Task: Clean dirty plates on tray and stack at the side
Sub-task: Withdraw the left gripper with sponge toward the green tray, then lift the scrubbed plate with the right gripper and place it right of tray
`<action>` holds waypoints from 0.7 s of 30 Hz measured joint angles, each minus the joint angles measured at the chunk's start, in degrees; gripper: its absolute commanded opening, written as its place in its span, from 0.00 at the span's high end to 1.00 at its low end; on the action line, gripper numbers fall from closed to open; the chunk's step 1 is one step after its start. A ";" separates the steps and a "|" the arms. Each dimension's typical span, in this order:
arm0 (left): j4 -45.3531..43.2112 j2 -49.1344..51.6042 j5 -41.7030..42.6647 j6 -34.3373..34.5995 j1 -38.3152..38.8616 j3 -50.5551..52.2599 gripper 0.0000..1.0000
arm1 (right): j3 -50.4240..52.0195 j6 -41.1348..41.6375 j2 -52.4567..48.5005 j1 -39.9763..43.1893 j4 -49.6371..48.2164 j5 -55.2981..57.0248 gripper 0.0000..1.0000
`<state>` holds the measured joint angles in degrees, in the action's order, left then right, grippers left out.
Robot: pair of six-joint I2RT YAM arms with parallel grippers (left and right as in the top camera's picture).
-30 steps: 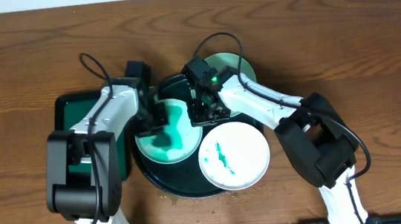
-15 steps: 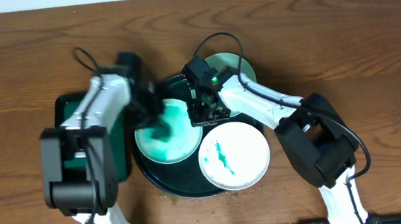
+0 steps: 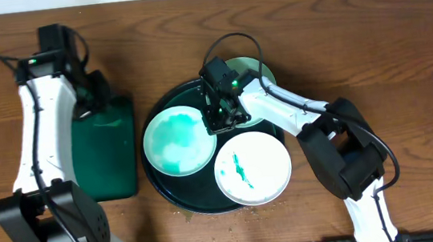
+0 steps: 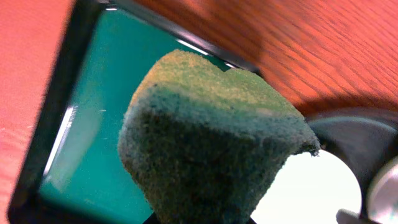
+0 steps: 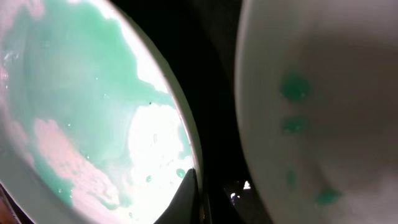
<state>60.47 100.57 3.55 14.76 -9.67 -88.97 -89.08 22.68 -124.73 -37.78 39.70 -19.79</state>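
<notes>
Now, left pincer (image 3: 93, 95) clutching sponge (image 4: 211, 143), plate (image 3: 177, 144) smeared teal

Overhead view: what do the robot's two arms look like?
Both match: the left arm and right arm have smooth white link shells between bulky black joint housings. A thin black cable loops loose near each wrist, and a small green light glows on each wrist housing. No readable markings.

— Where is the overhead view?
— High above the tabletop (image 3: 367, 16), facing straight down, taking in the whole tray (image 3: 197, 205).
— The wrist views?
— Left peers past a sponge (image 4: 211, 140) filling its frame, green tray (image 4: 87, 124) beyond. Right hangs very near the smeared plate (image 5: 74, 81), left of its fingers (image 5: 186, 199); overhead shows that plate too.
</notes>
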 measured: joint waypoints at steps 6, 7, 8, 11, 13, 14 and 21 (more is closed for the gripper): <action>0.00 0.22 -0.76 0.00 -4.63 0.00 0.93 | 0.07 -4.11 4.20 -0.22 0.13 3.06 0.99; 0.00 0.22 -0.76 0.00 -5.09 0.00 0.93 | 0.07 -4.74 5.84 -0.44 0.11 4.76 0.99; 0.00 0.22 -0.79 0.00 -5.64 0.00 0.93 | 0.07 -5.31 7.43 -0.50 0.13 6.38 0.99; 0.00 0.22 -0.83 0.00 -6.71 0.00 0.92 | 0.07 -6.69 11.98 -1.05 0.11 11.89 0.99; 0.00 0.22 -0.94 -0.02 -7.08 0.00 0.93 | 0.07 -7.87 14.75 -2.38 -0.02 17.51 0.99; 0.02 0.22 -0.94 0.00 -7.17 0.00 0.92 | 0.07 -8.33 15.65 -3.17 -0.07 20.22 0.99; 0.02 0.22 -0.94 0.00 -7.19 0.00 0.93 | 0.07 -12.50 17.97 -12.22 -0.55 46.53 0.99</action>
<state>60.49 100.79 2.61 14.76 -16.86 -88.97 -89.01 10.17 -106.76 -50.00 39.16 26.74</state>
